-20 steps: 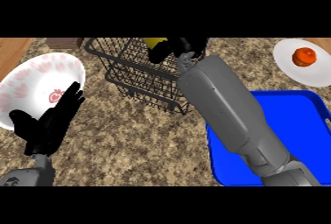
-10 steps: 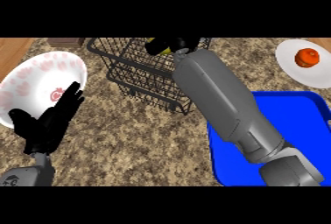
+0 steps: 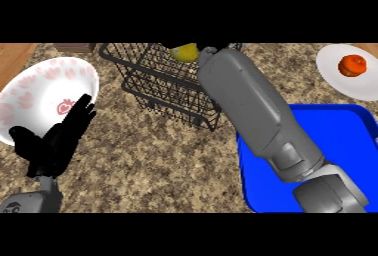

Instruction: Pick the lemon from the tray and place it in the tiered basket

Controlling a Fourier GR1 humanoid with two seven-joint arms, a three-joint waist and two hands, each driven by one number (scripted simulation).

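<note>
Lemon [image 3: 184, 51] lying in top of tiered basket, right hand [image 3: 207, 49] beside it, forearm stretched forward; left hand [image 3: 55, 142] relaxed, fingers up

Yellow lemon [image 3: 184, 51], black wire basket [image 3: 159, 85], blue tray [image 3: 347, 150], speckled brown counter [image 3: 162, 165]

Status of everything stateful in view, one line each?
lemon: off the tray, at the tiered basket top, beside the right hand
right hand: mostly hidden by its forearm, grip unclear
left hand: open, resting lower left
tiered basket: upright
tray: lemon not in it
right plate: holds a red-orange fruit
</note>
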